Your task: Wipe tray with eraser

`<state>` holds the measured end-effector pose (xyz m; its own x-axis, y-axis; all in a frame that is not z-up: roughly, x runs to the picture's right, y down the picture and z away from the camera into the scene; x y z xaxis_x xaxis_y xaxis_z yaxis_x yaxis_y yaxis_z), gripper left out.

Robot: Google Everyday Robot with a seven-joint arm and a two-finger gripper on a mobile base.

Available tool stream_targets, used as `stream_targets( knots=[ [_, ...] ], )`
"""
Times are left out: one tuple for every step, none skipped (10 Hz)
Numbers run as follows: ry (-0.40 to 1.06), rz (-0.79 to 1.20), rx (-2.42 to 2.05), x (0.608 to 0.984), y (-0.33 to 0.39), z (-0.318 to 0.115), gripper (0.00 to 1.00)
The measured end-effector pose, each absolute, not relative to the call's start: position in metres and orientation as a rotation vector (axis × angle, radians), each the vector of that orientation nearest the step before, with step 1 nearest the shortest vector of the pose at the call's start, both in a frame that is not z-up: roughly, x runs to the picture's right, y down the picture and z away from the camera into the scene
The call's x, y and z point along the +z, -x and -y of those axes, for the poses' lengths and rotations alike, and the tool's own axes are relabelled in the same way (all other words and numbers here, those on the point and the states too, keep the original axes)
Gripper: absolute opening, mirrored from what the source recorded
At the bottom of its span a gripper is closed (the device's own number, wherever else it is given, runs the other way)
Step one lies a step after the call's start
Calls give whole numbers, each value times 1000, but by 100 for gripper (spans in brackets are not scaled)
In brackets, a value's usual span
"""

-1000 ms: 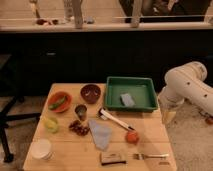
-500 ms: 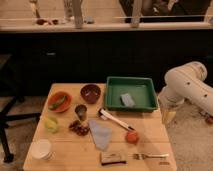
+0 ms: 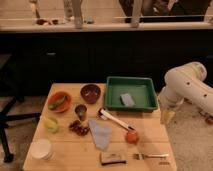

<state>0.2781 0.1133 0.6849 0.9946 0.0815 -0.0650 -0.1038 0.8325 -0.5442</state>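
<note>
The green tray [image 3: 113, 100] sits at the table's back right, with a small grey-blue pad [image 3: 127, 99] lying in it. The eraser [image 3: 112, 158], a flat block with a pale top and dark front edge, lies near the table's front edge, left of a fork [image 3: 151, 156]. My gripper [image 3: 166, 116] hangs off the table's right edge, below the white arm [image 3: 189, 86], beside the tray's right end and far from the eraser.
On the wooden table [image 3: 65, 150]: an orange bowl [image 3: 59, 101], a dark red bowl [image 3: 90, 93], a small cup [image 3: 81, 111], a blue-grey cloth [image 3: 100, 134], a white-handled tool [image 3: 114, 119], a tomato [image 3: 132, 136], a yellow-green fruit [image 3: 51, 124], grapes [image 3: 79, 128], a white bowl [image 3: 41, 149].
</note>
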Motion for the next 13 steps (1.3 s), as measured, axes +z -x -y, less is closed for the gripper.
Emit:
stream_targets(
  knots=[
    [583, -38, 100, 680, -274, -124, 80],
    [584, -35, 101, 676, -271, -130, 80],
    [585, -26, 99, 673, -265, -135, 80],
    [588, -11, 99, 666, -255, -144, 80],
    [589, -5, 99, 662, -248, -152, 80],
    [594, 12, 99, 660, -235, -162, 80],
    [605, 29, 90, 659, -221, -177, 80],
    [618, 45, 75, 660, -206, -192, 80],
    [635, 59, 54, 662, -190, -213, 80],
    [651, 72, 31, 665, -175, -232, 80],
    [671, 88, 4, 670, -157, -252, 80],
    [689, 104, -4, 673, -147, -264, 80],
    [694, 113, -8, 674, -143, -269, 80]
  ],
)
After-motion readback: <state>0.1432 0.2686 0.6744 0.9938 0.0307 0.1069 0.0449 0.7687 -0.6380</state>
